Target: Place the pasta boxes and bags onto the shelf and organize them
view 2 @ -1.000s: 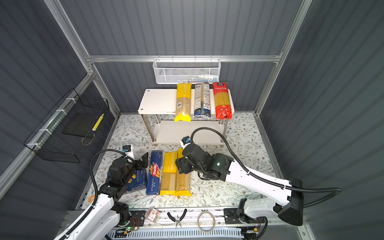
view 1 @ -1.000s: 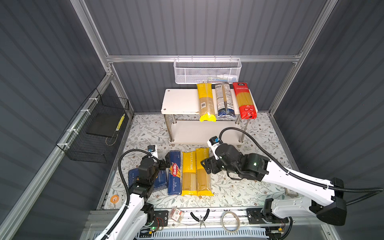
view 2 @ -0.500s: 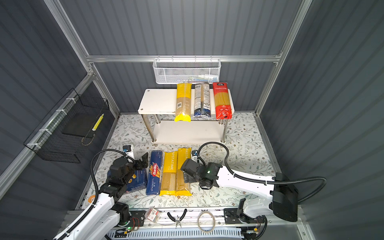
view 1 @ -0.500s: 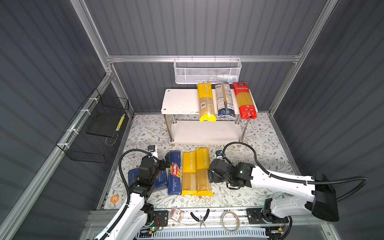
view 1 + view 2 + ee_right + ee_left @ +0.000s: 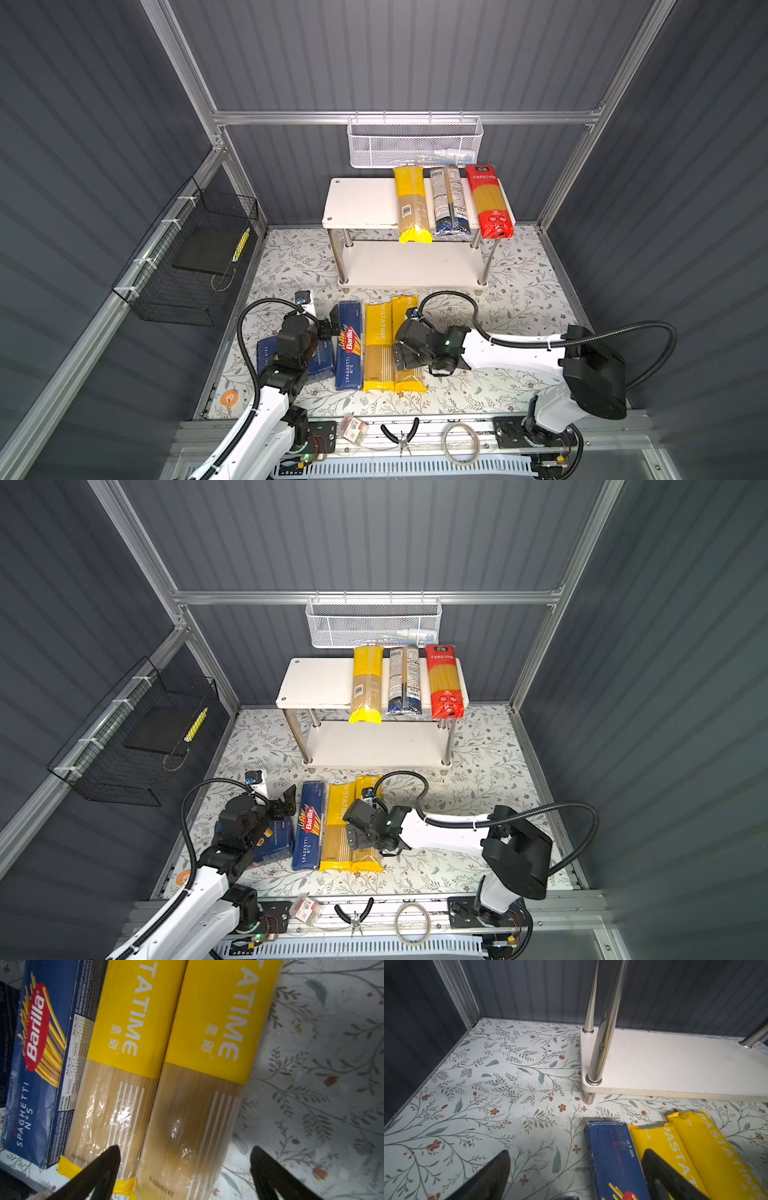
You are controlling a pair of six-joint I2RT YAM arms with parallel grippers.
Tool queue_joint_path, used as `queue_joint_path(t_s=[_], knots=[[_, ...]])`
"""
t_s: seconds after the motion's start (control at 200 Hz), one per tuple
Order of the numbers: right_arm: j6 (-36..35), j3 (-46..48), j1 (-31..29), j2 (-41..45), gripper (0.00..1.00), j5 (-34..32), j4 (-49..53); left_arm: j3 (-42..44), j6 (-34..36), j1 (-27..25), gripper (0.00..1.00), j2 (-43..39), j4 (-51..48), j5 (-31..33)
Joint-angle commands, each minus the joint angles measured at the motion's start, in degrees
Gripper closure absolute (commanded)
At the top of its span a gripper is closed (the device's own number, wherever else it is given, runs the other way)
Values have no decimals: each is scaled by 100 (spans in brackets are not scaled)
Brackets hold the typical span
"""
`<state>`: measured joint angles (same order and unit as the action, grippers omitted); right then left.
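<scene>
Atop the shelf (image 5: 361, 203), both top views: yellow bag (image 5: 411, 199), blue bag (image 5: 451, 203) and red bag (image 5: 489, 203) side by side. Desk (image 5: 511, 303) in front: Barilla box (image 5: 349, 345), left Pastatime bag (image 5: 377, 345), right Pastatime bag (image 5: 409, 380), all touching. Right tool (image 5: 405, 361) is low over the right one; left tool (image 5: 330, 326) is beside the box. Left wrist: fingers (image 5: 496, 1167) wide apart. Right wrist: fingers (image 5: 104, 1163) spread wide, either side of the right Pastatime bag.
</scene>
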<state>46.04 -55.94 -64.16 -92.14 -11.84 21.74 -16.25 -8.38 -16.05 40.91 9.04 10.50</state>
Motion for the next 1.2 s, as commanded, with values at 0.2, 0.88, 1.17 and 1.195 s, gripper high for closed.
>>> queue_joint_path(t_s=[0.2, 0.88, 1.17, 1.195], knots=[[189, -182, -8, -265, 1, -250, 250, 21, -57, -3, 1, -98, 4, 90], [432, -633, -9, -1004, 1, -304, 757, 8, -14, -3, 1, -65, 28, -15], [469, -491, -9, -1160, 1, -72, 520, -12, -25, -3, 1, -15, 19, 14], [452, -511, -9, -1189, 1, -49, 537, -10, -23, -3, 1, -12, 23, 7]])
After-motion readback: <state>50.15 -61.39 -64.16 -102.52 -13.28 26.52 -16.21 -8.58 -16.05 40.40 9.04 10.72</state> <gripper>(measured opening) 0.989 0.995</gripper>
